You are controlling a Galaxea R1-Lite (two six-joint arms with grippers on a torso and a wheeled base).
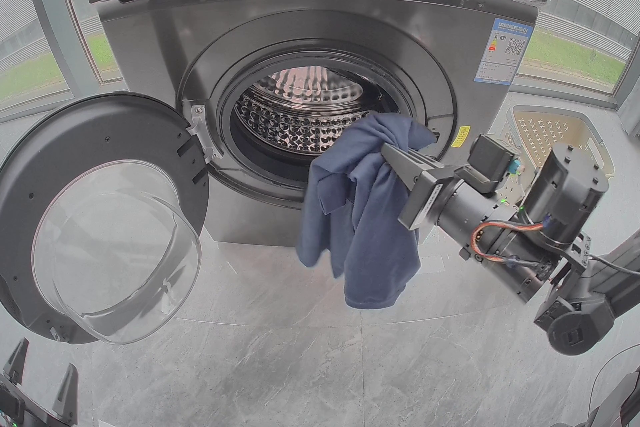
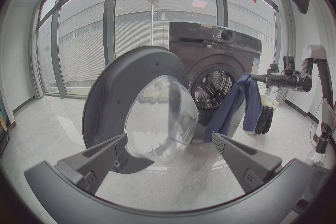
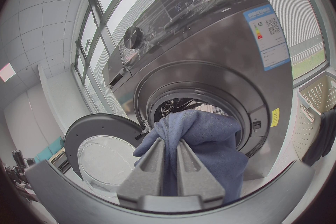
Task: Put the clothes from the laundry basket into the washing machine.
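Right hand [image 3: 170, 144]: closed on a bunch of the blue garment [image 1: 360, 215], both pads pressing cloth between them, hanging just in front of the lower right of the drum opening [image 1: 300, 115]. Blue garment: being carried by its upper fold at about the height of the opening, none of it yet lying inside. Most of its length is dangling below the lip in front of the washing machine [image 1: 400, 41], clear of the floor [image 1: 300, 355]. Whether the top fold is brushing the rim cannot be told. Door [image 1: 100, 141]: standing fully open, swung out to the robot's left, well apart from the cloth. Laundry basket [image 1: 560, 128]: sitting on the floor beside the machine's right flank, behind the right arm, with a dark garment [image 3: 322, 137] draping over its edge and waiting its turn. Left hand [image 2: 168, 140]: held well above the floor on the door side, jaws spread wide and gripping nothing. Risks, as judged: the long tail is hanging lower than the lip, so a straight push inward would likely be leaving cloth trailing over the rim and fouling the door. Letting go too early would be dropping the piece to the floor. The small pinch of fabric may be slipping if the tail drags on the rim, and the wrist may be striking the opening's edge if driven in off-centre.
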